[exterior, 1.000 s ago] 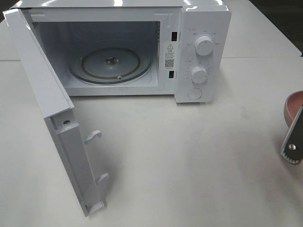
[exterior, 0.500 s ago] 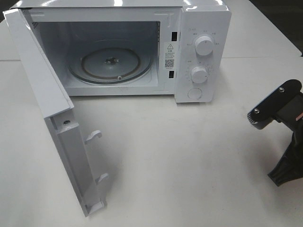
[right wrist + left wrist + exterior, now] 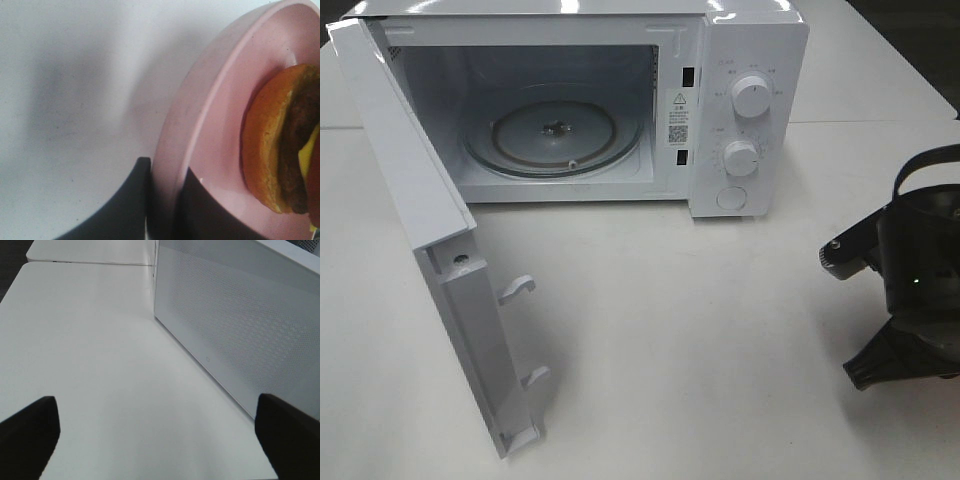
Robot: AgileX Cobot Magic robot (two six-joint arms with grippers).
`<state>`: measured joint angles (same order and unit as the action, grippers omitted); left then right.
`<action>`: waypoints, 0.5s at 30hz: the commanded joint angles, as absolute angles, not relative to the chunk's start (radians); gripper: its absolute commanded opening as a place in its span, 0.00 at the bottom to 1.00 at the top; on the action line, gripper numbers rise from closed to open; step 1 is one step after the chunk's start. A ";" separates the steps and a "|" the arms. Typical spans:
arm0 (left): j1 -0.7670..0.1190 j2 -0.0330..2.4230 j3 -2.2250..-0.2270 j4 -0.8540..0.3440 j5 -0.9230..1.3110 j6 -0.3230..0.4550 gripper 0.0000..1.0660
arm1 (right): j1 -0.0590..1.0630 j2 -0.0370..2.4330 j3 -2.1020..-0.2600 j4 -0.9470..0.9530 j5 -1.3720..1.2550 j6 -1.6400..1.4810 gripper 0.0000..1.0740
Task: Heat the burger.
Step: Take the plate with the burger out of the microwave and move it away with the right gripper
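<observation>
Right end effector (image 3: 162,200) is clamped on the pink plate's (image 3: 200,100) rim; the burger (image 3: 280,145) rides inward; the microwave (image 3: 570,110) lies leftward.

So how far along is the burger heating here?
Done: the microwave door stands open, turntable bare. In hand: the right gripper is clamped on the rim of the pink plate carrying the burger. Left: load it, shut the door, start heating.

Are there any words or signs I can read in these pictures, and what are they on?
No words can be read.
Sticker on the microwave beside the cavity: a warning triangle and a square code; its print is too small.
Markings around the two dials: too blurred.
Both wrist views: no writing.
</observation>
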<state>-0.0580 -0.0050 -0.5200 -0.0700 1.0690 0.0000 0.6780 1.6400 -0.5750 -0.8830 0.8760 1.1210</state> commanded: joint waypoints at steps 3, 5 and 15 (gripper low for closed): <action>-0.055 -0.011 -0.516 -0.069 1.067 0.000 0.92 | 0.675 1.711 -0.580 -0.990 0.937 1.258 0.04; -0.055 -0.011 -0.516 -0.069 1.067 0.000 0.92 | 0.675 1.727 -0.580 -0.998 0.937 1.278 0.05; -0.055 -0.011 -0.516 -0.069 1.067 0.000 0.92 | 0.675 1.860 -0.580 -1.036 0.928 1.360 0.10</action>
<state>-0.0580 -0.0050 -0.5200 -0.0700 1.0690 0.0000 0.6780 1.8560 -0.5790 -0.9930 0.8640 1.3490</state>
